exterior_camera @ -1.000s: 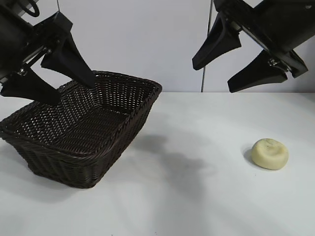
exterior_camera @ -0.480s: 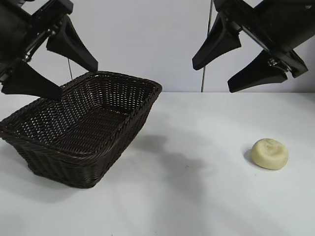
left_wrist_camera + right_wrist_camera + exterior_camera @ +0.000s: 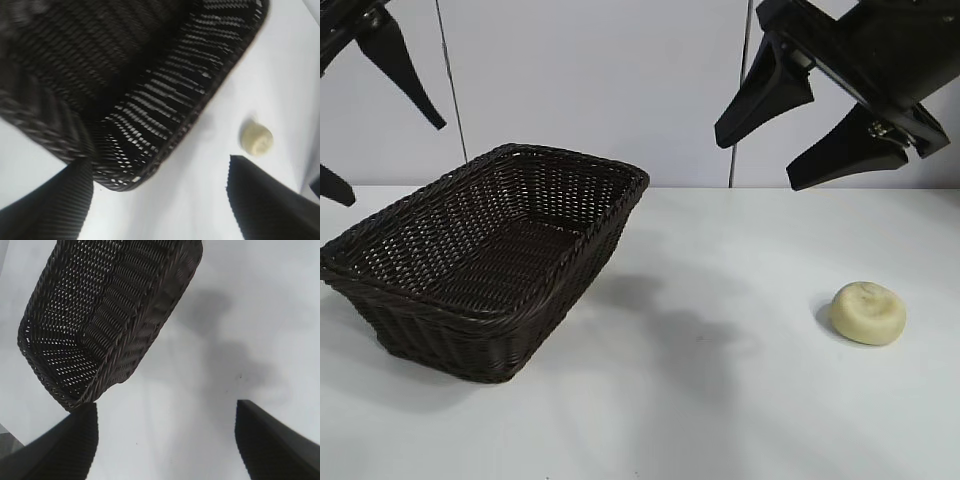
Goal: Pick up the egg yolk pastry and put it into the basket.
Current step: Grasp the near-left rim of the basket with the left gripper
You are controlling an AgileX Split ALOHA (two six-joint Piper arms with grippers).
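Resting at lower right, egg yolk pastry (image 3: 868, 313) lay apart from basket (image 3: 490, 262) at left; left gripper (image 3: 370, 110) & right gripper (image 3: 810, 125) both hung wide up top, holding nothing.

We see the left hand (image 3: 370, 120) risen since a second ago: its fingers then hung low over the basket (image 3: 490, 265), one fingertip overlapping the far rim and the other reaching down across the near-left wall. Half a second ago they were already higher, just above the rim. Now they stand well clear of the basket, up at the exterior view's top-left corner, with one finger (image 3: 405, 70) pointing down and right and only the tip of the other showing at the left edge. The hand has also rolled, so its open fingers are spread differently than before.
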